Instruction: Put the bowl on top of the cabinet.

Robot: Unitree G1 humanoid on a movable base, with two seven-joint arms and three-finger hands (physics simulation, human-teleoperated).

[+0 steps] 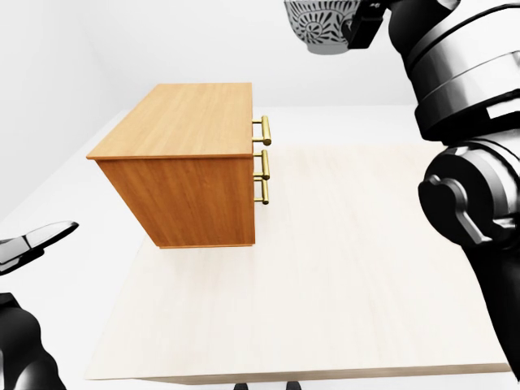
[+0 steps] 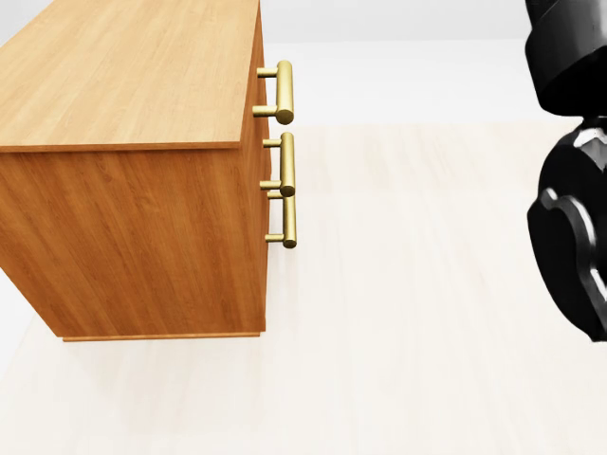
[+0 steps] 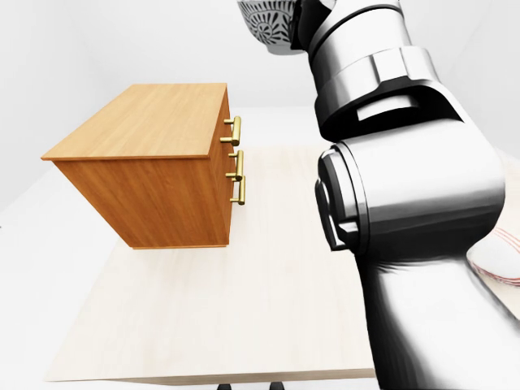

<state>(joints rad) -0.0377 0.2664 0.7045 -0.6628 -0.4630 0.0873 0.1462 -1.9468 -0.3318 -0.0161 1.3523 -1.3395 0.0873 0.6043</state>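
A black-and-white patterned bowl (image 1: 321, 28) hangs high in the air at the top of the left-eye view, up and to the right of the cabinet. My right hand (image 1: 361, 24) is shut on its rim, and the top edge of the view cuts off part of both. The wooden cabinet (image 1: 179, 122) stands on the left part of the pale table (image 1: 341, 276), its flat top bare and its brass handles (image 1: 263, 158) facing right. My left hand (image 1: 36, 244) sits low at the left edge, fingers extended and holding nothing.
My right arm (image 3: 390, 179) fills the right side of the right-eye view and hides much of the table there. A white object with red lines (image 3: 500, 260) peeks out at that view's right edge. The table's near edge runs along the bottom.
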